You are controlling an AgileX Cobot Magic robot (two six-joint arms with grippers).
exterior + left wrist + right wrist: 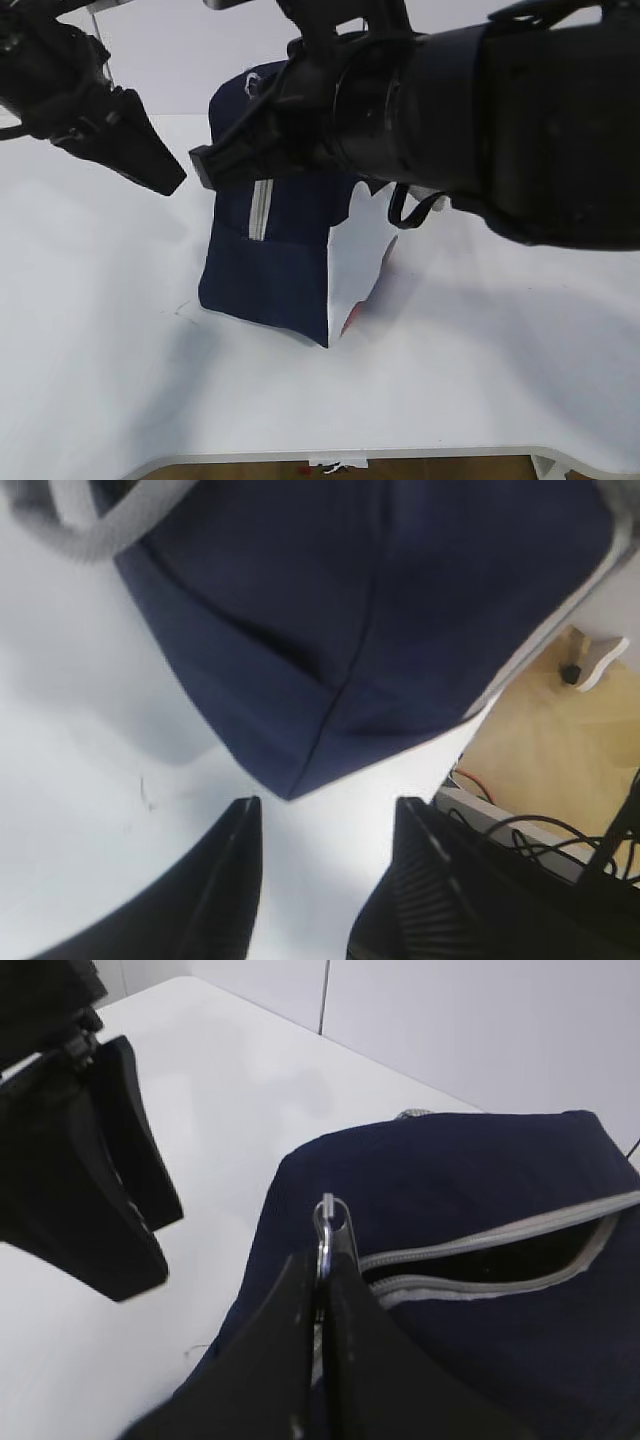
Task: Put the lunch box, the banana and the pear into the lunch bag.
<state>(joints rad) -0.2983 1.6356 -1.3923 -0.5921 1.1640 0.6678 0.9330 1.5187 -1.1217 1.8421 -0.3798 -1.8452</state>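
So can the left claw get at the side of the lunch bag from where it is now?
Probably yes. The left claw is open and empty, with the lunch bag just ahead and only bare table between them. The right claw pinches the zipper pull on top, clear of that path.

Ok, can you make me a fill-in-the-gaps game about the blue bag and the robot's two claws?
1. The right gripper is pinching the metal zipper ____ on the lunch bag.
2. The left gripper has nothing between its fingers, so it is ____.
3. The lunch bag stands on a ____ table.
4. The zipper on top of the bag is partly ____.

Missing words: pull; open; white; open
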